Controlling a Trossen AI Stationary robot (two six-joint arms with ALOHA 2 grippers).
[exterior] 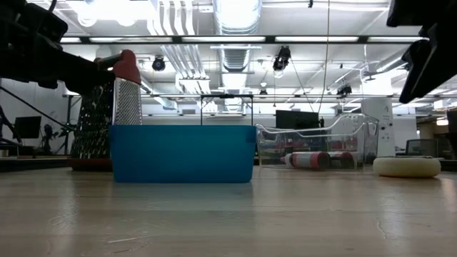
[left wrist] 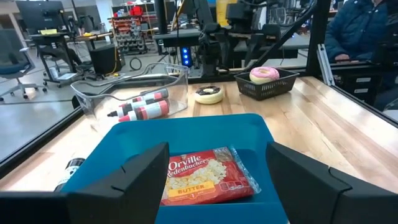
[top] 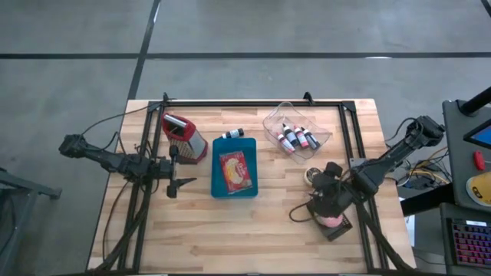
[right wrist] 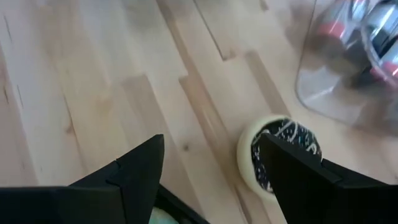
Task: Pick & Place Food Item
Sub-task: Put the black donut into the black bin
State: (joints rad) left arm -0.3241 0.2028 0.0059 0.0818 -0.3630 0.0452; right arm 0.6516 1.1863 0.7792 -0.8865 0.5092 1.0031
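- On the wooden surface [top: 253, 230], seen from the high view, I take the blue bin [top: 234, 175] as my landmark. A popcorn packet [top: 235, 171] lies inside it. The left tool [top: 179, 182] hangs just beside the bin on the left arm's side, spread wide and empty. The right tool [top: 326, 201] is well apart from the bin on the other side, above a black basket [top: 333, 224] with a pink donut [top: 330, 220] in it; it is also spread wide and holds nothing. A chocolate-topped donut [top: 312, 176] lies between bin and basket, and a clear tray of bottles [top: 297, 133] sits beyond it. A box grater [top: 184, 137] stands close beside the bin.
- From the low view, the bin hides its contents; the grater rises behind it and the pale donut [exterior: 407, 166] rests far off to the side. The room behind is a workshop with ceiling lights and ducts.
- In the left wrist view, the packet [left wrist: 208, 175] lies flat on the bin floor between the spread fingers [left wrist: 146, 171].
- In the right wrist view, the chocolate-topped donut [right wrist: 280, 152] shows past the fingers [right wrist: 146, 165]. I judge this the pick target: I would centre over it, descend square, and close gently so it does not squash or roll.
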